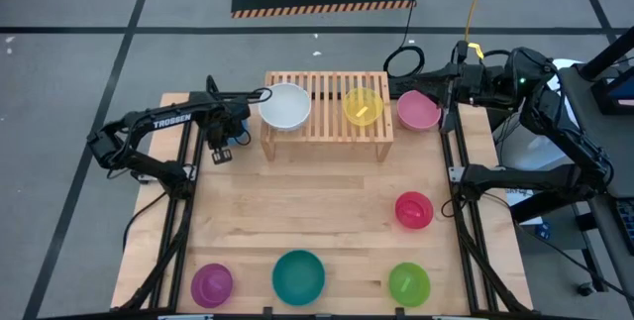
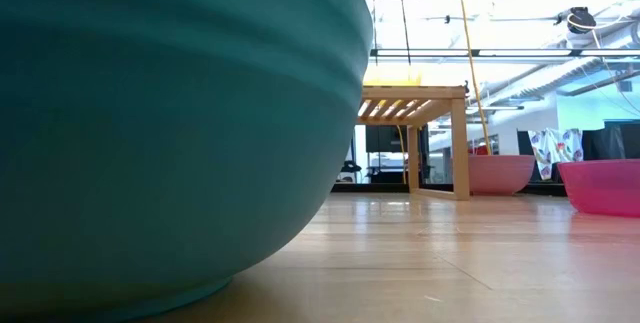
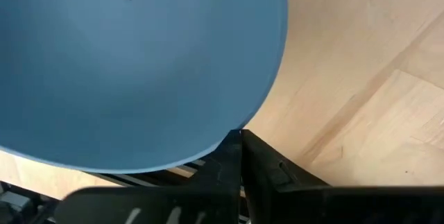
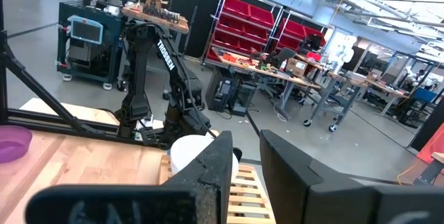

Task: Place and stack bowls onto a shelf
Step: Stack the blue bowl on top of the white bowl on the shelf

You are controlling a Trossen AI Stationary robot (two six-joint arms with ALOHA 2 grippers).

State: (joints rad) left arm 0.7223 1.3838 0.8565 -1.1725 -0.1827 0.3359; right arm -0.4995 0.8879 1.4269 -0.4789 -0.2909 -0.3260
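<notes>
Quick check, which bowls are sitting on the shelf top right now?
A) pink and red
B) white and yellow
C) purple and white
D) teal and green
B: in the high view the white bowl sits at the left end of the shelf and the yellow bowl toward its right; the pink bowl rests on the table beside the shelf, not on it.

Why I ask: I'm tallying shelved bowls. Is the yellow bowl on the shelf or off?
On: the yellow bowl sits upright on the slats of the shelf.
</notes>
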